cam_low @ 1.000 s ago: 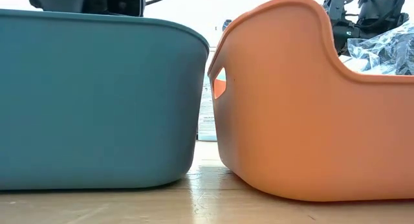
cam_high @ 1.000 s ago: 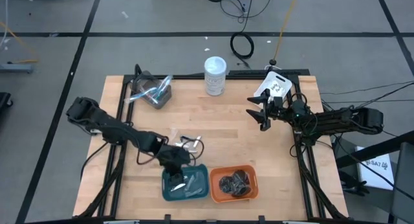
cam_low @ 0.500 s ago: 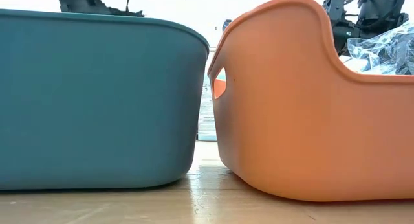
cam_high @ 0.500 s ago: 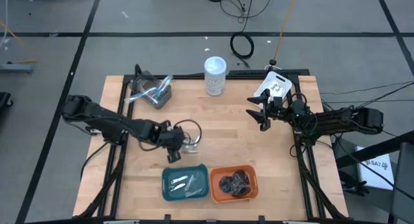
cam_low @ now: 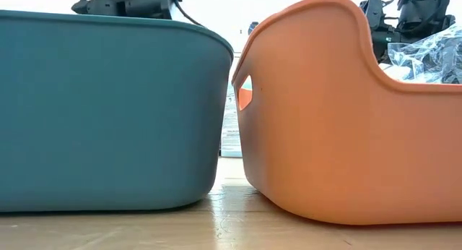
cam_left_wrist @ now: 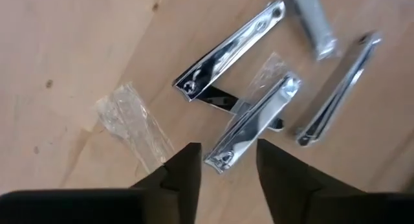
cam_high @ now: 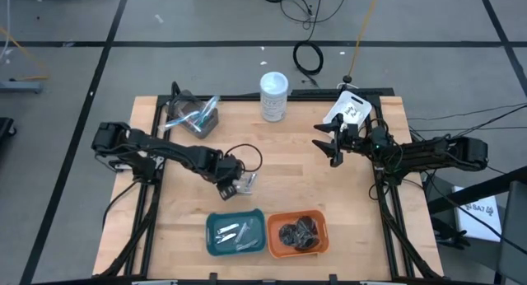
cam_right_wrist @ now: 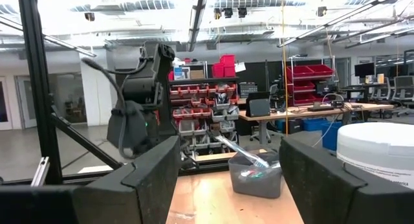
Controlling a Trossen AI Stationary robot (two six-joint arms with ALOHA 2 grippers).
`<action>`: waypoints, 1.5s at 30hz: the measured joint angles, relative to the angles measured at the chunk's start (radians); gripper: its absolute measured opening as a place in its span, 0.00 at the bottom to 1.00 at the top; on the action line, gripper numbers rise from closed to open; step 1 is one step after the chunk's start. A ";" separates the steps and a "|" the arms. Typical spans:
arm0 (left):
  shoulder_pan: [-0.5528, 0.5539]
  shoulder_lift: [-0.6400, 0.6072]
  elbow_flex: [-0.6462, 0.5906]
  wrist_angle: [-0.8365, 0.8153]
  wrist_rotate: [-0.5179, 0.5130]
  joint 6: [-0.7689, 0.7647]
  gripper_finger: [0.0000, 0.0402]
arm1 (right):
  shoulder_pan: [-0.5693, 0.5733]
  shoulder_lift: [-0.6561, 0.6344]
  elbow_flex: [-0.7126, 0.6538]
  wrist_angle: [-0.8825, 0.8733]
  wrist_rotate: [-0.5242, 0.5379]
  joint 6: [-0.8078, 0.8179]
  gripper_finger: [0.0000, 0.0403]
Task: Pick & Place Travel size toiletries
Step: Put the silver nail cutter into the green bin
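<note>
Several silver nail clippers (cam_left_wrist: 252, 123) lie flat on the wood at mid-table, beside a clear wrapper (cam_left_wrist: 132, 120). They show as a small shiny pile (cam_high: 246, 183) in the high view. My left gripper (cam_high: 233, 179) hangs open just over them, and in its wrist view the gripper (cam_left_wrist: 226, 169) has a fingertip on either side of one clipper's end. My right gripper (cam_high: 329, 145) waits open at the table's right side. More silver pieces lie in the teal tray (cam_high: 236, 232). Dark wrapped bundles (cam_high: 299, 232) fill the orange tray (cam_high: 317, 245).
A tall white-lidded jar (cam_high: 274, 95) stands at the far edge. A clear bin (cam_high: 193, 118) with items sits at the far left. The teal tray (cam_low: 108, 113) and orange tray (cam_low: 339, 113) stand side by side at the near edge. Bare wood lies between the two arms.
My left gripper has left the spot over the teal tray, moved toward the far edge and slightly right, and now stands over the clipper pile at mid-table. The right arm has kept still.
</note>
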 joint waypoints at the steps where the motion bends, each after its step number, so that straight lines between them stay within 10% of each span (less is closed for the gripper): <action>1: 0.000 0.013 0.000 0.000 -0.001 0.006 0.39 | 0.000 0.000 0.000 0.000 0.000 -0.002 0.62; 9: -0.019 0.110 0.000 0.003 -0.005 0.171 0.61 | 0.000 0.000 0.000 0.000 0.001 -0.002 0.62; 18: -0.031 0.156 0.004 0.050 -0.013 0.284 0.65 | 0.000 0.000 0.000 -0.003 0.002 -0.002 0.62; 38: -0.032 0.159 0.002 0.110 0.002 0.397 0.05 | 0.000 0.000 0.000 -0.006 0.001 0.003 0.62; 45: -0.032 0.132 -0.003 0.102 -0.056 0.360 0.07 | 0.000 0.000 0.000 -0.006 0.001 0.005 0.62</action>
